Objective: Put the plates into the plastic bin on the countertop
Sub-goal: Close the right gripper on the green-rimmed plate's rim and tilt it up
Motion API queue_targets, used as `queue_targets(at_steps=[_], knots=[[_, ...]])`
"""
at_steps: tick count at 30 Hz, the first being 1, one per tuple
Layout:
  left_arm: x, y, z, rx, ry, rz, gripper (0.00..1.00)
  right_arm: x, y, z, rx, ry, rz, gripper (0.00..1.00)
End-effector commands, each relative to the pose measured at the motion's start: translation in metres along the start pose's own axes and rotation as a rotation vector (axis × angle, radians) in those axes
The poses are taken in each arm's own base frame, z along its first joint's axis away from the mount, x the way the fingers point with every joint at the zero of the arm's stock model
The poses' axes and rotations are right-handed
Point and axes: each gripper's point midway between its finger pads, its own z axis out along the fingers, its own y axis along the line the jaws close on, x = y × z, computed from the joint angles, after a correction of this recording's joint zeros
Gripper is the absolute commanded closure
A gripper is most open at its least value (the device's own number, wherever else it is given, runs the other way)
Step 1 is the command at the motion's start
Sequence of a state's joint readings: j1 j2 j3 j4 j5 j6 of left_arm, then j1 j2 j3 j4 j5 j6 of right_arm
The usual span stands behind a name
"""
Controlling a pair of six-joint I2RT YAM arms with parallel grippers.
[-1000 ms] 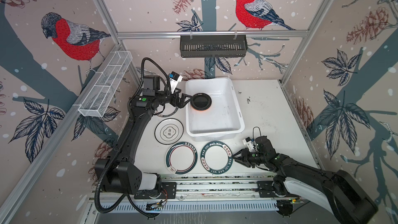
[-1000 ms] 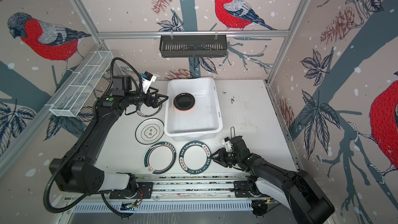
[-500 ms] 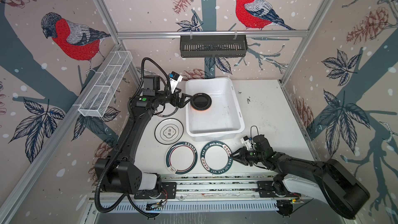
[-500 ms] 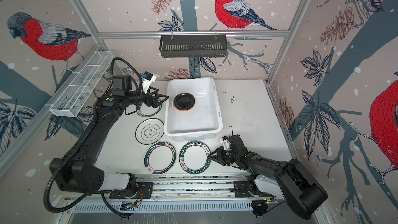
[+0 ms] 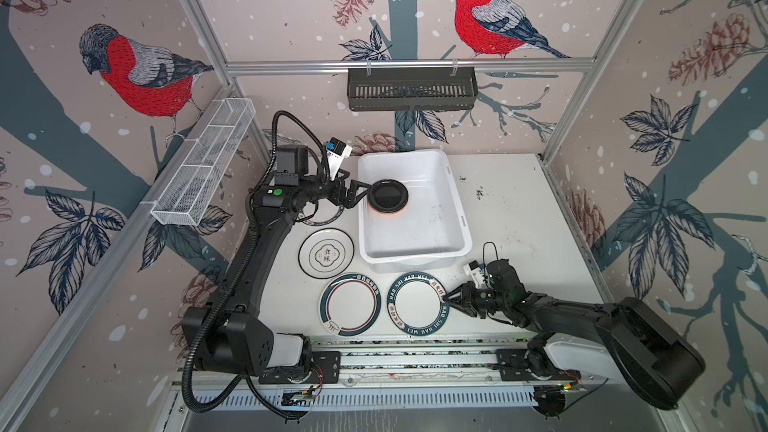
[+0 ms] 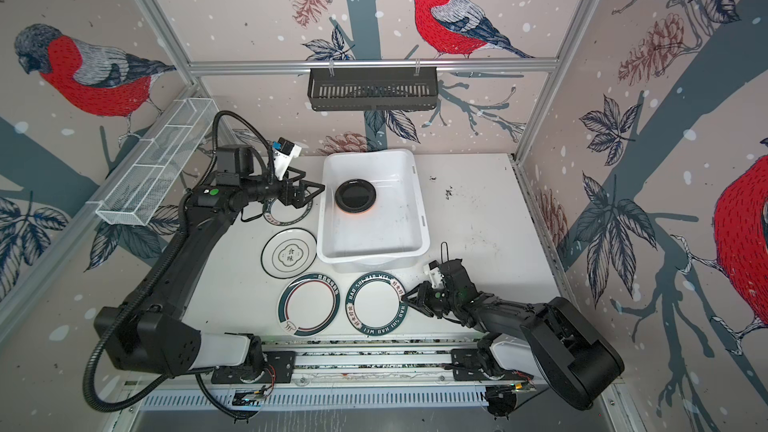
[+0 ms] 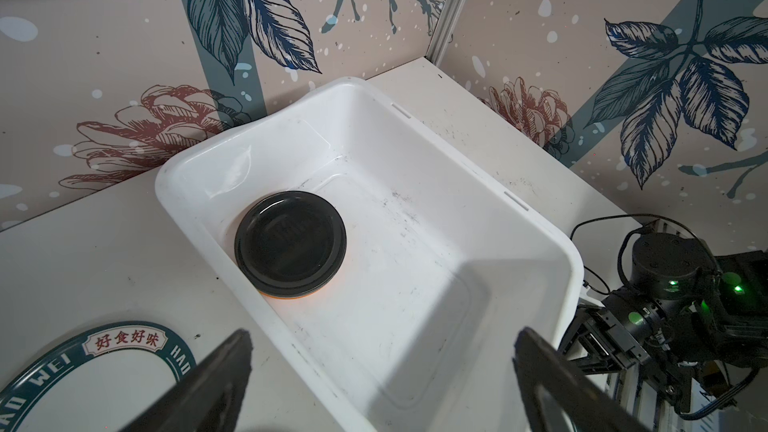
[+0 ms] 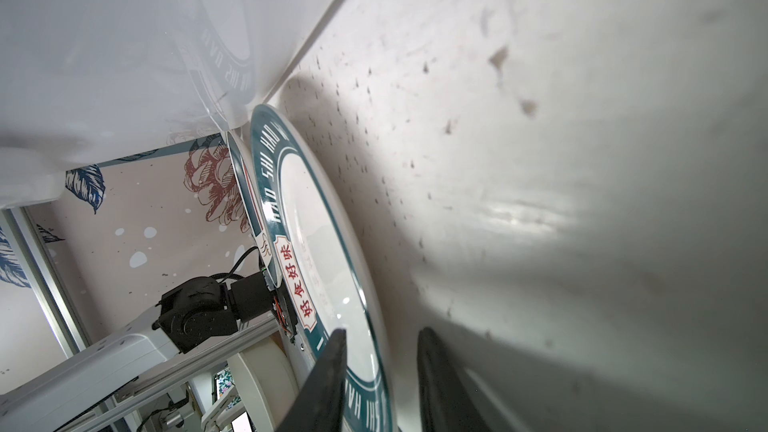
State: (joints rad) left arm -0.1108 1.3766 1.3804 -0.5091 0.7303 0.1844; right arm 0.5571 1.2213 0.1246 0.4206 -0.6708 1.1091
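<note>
Your left end effector (image 5: 362, 195) hangs spread wide and empty at the left rim of the bin (image 5: 455, 201). Your right end effector (image 5: 449, 299) straddles the right edge of the near lettered plate (image 5: 417, 303) on the table (image 5: 519, 222); you cannot tell whether it grips. A black plate (image 5: 388, 196) lies inside the bin.

White bin (image 5: 458, 201) holds black plate (image 5: 388, 195); lettered plate (image 5: 417, 303) is teal-rimmed.

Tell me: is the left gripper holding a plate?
No: the left gripper is wide open, gripping nothing, by the plastic bin.
</note>
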Motion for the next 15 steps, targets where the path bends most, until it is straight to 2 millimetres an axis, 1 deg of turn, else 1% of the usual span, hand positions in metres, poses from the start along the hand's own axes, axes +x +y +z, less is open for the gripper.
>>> queue_targets(at_steps=[1,4,8,15], knots=[[-0.005,-0.002,-0.001,0.011,-0.020,0.014,0.03,-0.005,-0.001,0.001,0.002,-0.028,0.012,0.68],[-0.004,-0.003,-0.001,0.012,-0.019,0.014,0.02,-0.007,0.001,0.002,-0.004,-0.034,0.011,0.69],[-0.004,-0.003,0.000,0.016,-0.023,0.011,0.02,-0.007,-0.007,0.005,0.021,-0.024,0.032,0.70],[-0.006,-0.004,0.000,0.023,-0.026,0.009,0.02,-0.007,-0.013,0.007,0.039,-0.031,0.043,0.76]])
